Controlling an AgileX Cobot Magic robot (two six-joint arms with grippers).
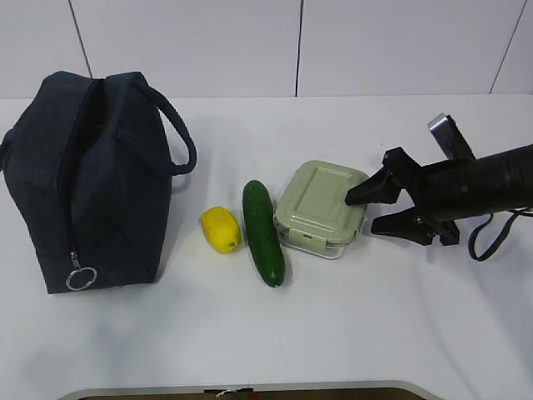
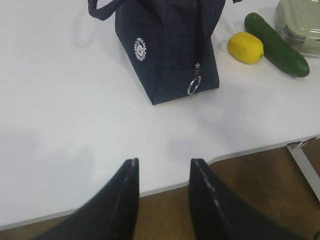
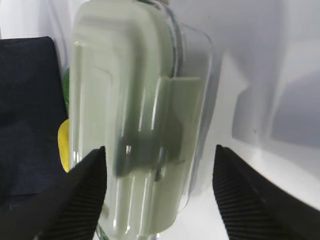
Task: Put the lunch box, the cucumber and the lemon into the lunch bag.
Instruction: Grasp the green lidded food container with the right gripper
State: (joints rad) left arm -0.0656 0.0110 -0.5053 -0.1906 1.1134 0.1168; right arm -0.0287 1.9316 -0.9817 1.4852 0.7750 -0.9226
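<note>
- The bag (image 1: 87,179) is standing at the left of the white surface (image 1: 333,333), its zipper running closed down the near end to a metal ring pull (image 1: 82,278). A round white logo (image 2: 140,49) is showing on its side in the left wrist view.
- The lemon (image 1: 221,229) is lying just right of the bag, near it but apart.
- The cucumber (image 1: 263,232) is lying just right of the lemon, its far end pointing away from the camera, its length running beside the box.
- The box (image 1: 321,208) is sitting just right of the cucumber, pale green lid on top, clip facing the right arm.
- The right hand (image 1: 371,209) is reaching in from the right with its fingers spread open, the upper fingertip (image 1: 354,197) hovering over the box's right edge and the lower one (image 1: 381,225) just beside the box; whether either is touching it is unclear.
- In the right wrist view the box is filling the gap between the open fingers.
- The left hand (image 2: 163,167) is hanging open over the near edge of the surface, well apart from the bag and gripping nothing.
</note>
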